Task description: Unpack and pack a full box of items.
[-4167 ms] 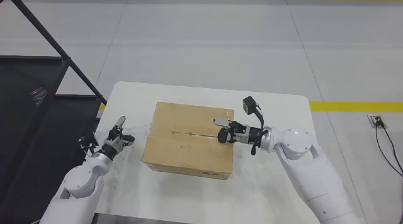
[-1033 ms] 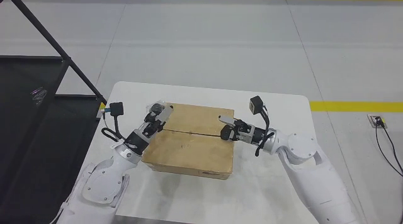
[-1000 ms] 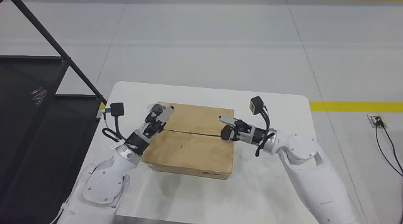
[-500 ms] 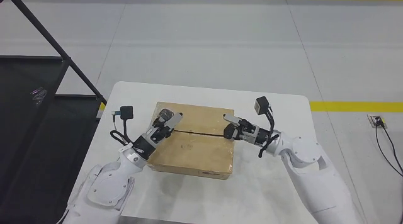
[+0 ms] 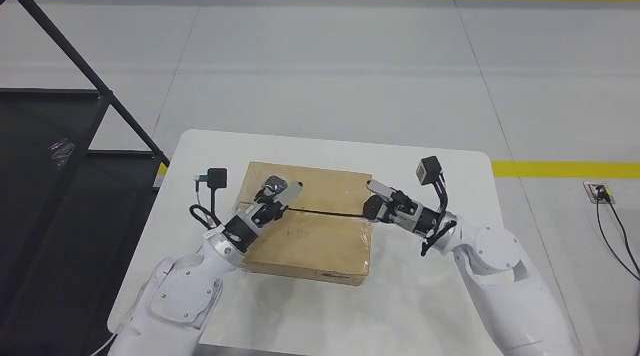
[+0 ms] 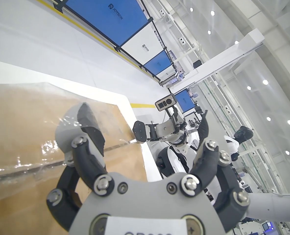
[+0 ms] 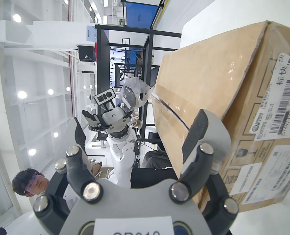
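A closed brown cardboard box (image 5: pixel 305 231) lies in the middle of the white table (image 5: pixel 430 171), with a taped seam (image 5: pixel 320 211) across its top. My left gripper (image 5: pixel 279 193) hovers open over the seam's left part, its fingers (image 6: pixel 86 128) spread wide above the cardboard (image 6: pixel 20 113). A crumpled piece of clear film (image 7: pixel 135 90) clings to one of its fingers. My right gripper (image 5: pixel 377 197) stands open at the seam's right end, at the box's top edge. One of its pads (image 7: pixel 196 133) is close beside the box corner (image 7: pixel 208 79).
Shipping labels (image 7: pixel 277 103) cover the box's side facing the right arm. A black metal frame (image 5: pixel 70 106) and a dark panel (image 5: pixel 40 216) stand off the table's left edge. Bare table surface lies to the right of the box (image 5: pixel 440 276) and in front of it.
My left arm came in from the table's left edge, rose over the box top and moved right above the seam. My right gripper drew back to the box's right edge.
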Controlling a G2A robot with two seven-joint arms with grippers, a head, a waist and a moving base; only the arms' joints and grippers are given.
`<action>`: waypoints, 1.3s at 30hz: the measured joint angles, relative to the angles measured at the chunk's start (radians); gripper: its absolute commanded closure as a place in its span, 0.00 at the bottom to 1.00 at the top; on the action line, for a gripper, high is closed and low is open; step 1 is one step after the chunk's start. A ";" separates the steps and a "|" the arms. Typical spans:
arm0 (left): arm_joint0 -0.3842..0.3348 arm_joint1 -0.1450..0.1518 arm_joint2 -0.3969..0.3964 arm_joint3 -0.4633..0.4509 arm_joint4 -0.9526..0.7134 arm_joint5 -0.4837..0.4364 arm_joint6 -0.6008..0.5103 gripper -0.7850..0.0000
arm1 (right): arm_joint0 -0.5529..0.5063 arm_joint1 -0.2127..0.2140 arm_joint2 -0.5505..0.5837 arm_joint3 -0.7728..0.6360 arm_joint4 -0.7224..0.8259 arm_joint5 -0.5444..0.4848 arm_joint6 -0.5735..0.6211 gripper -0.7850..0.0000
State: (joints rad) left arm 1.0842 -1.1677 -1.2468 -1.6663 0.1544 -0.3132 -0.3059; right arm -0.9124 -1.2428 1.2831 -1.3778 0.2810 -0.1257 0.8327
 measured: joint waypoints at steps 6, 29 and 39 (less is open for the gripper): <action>-0.021 -0.007 0.025 0.027 0.004 -0.001 -0.001 0.00 | -0.026 0.008 0.025 -0.018 0.006 -0.010 -0.005 0.00; -0.024 -0.026 0.084 0.023 0.048 0.000 -0.023 0.00 | -0.038 0.021 0.044 0.002 0.042 -0.035 0.009 0.00; -0.031 -0.034 0.113 0.030 0.069 0.006 -0.032 0.00 | -0.054 0.026 0.050 0.001 0.052 -0.049 0.005 0.00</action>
State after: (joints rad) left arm 1.0529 -1.2021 -1.1342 -1.6366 0.2232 -0.3070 -0.3378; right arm -0.9668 -1.2167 1.3328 -1.3771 0.3328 -0.1745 0.8373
